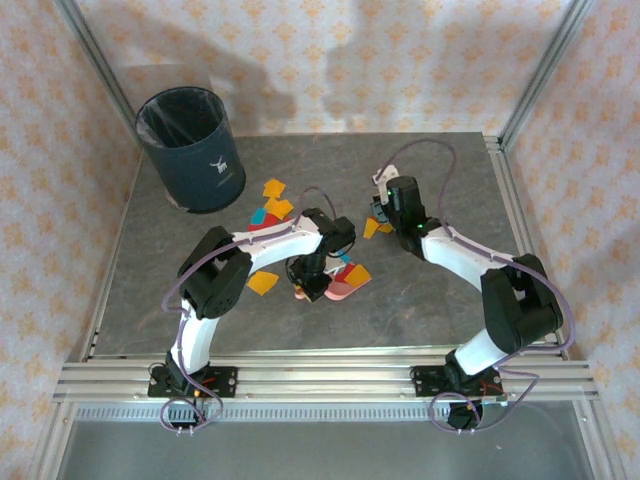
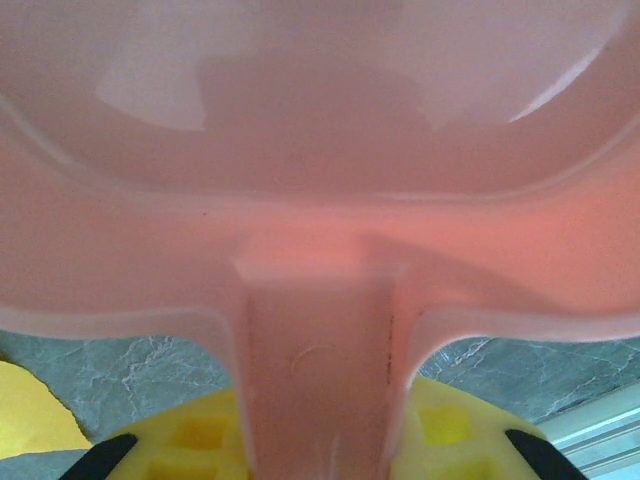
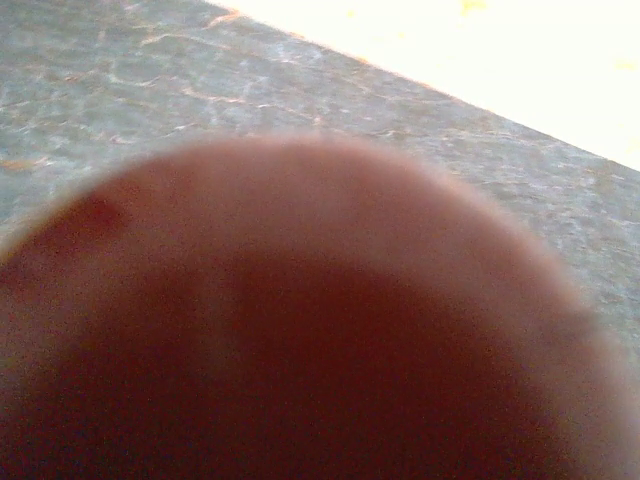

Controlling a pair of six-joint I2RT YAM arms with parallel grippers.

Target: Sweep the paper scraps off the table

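1. Plainly, the paper scraps [image 1: 272, 205] lie loose on the table [image 1: 430, 300]. We see a yellow, teal and red cluster just in front of the bin [image 1: 190, 150], an orange piece nearer the left arm, and a couple of orange ones beside the right arm's wrist. A red piece lies at the mouth of the pink dustpan [image 1: 345, 290], touching it or just beside it; we cannot tell which.
2. The dustpan sits low over the middle of the table, between the two groups of scraps. We cannot tell whether anything is in it yet.
3. The left gripper [image 1: 310, 290] has its jaws clamped on the dustpan's handle, which runs up between the yellow pads [image 2: 150, 450] in the left wrist view.
4. The right gripper [image 1: 380, 205] hangs near the orange pieces. A blurred reddish-brown shape [image 3: 300, 330] sits right against its camera. We cannot tell what it is, or whether it is pinched.
5. We judge the step in hand to be the gathering: most scraps are not yet in the pan, so the task looks early.
6. The next move, as we see it, calls for the pan's lip to lie flat on the table facing one cluster while the right arm pushes the scraps toward it. Thin paper may slip under a raised lip, so contact matters.
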